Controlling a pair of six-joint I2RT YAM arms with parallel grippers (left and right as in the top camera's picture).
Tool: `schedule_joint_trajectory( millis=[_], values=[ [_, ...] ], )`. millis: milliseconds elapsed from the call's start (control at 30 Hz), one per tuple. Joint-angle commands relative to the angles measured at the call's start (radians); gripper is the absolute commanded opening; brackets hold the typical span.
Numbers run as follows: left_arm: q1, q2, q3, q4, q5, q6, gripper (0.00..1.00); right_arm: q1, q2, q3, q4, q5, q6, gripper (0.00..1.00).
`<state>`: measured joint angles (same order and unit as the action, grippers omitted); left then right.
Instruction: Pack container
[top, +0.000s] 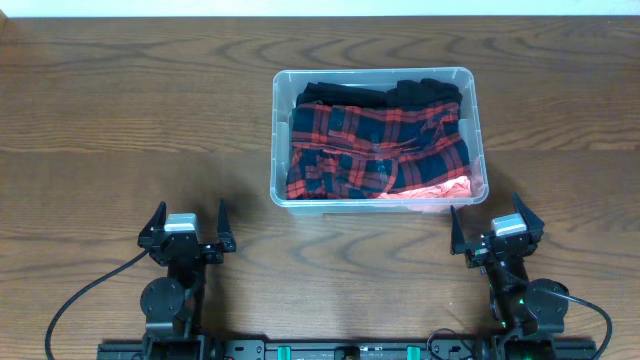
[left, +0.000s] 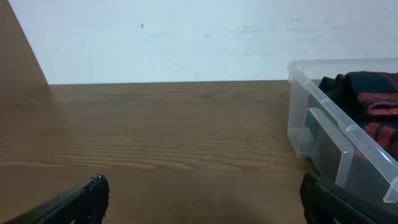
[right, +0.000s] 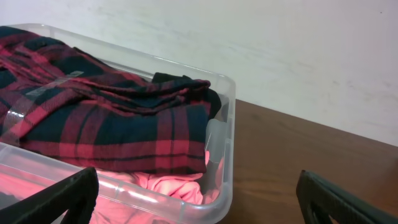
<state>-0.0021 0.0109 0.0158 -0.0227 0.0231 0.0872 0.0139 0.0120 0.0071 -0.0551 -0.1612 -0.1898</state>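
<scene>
The clear plastic container (top: 278, 135) stands at the middle back of the table. It holds a folded red and black plaid garment (top: 380, 150), a black garment (top: 350, 95) at the far side and a pink garment (top: 440, 190) at the near right. My left gripper (top: 189, 229) is open and empty near the front left, apart from the bin. My right gripper (top: 494, 230) is open and empty just in front of the bin's near right corner. The right wrist view shows the container (right: 227, 99), plaid (right: 124, 124) and pink cloth (right: 180, 186). The left wrist view shows the bin's left wall (left: 323, 134).
The wooden table (top: 130, 120) stretches bare to the left of the bin. A white wall (left: 186, 37) stands behind the table's far edge. Black cables (top: 75, 305) run from both arm bases at the front edge.
</scene>
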Motion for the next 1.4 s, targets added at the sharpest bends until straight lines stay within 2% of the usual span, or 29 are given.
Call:
schedule_joint_trajectory(
  millis=[0, 1367],
  values=[
    [-0.004, -0.007, -0.012, -0.048, -0.015, 0.021, 0.98, -0.008, -0.006, -0.002, -0.002, -0.008, -0.013, 0.99],
    [-0.004, -0.007, -0.012, -0.048, -0.015, 0.021, 0.98, -0.008, -0.006, -0.002, -0.002, -0.008, -0.013, 0.99]
  ],
)
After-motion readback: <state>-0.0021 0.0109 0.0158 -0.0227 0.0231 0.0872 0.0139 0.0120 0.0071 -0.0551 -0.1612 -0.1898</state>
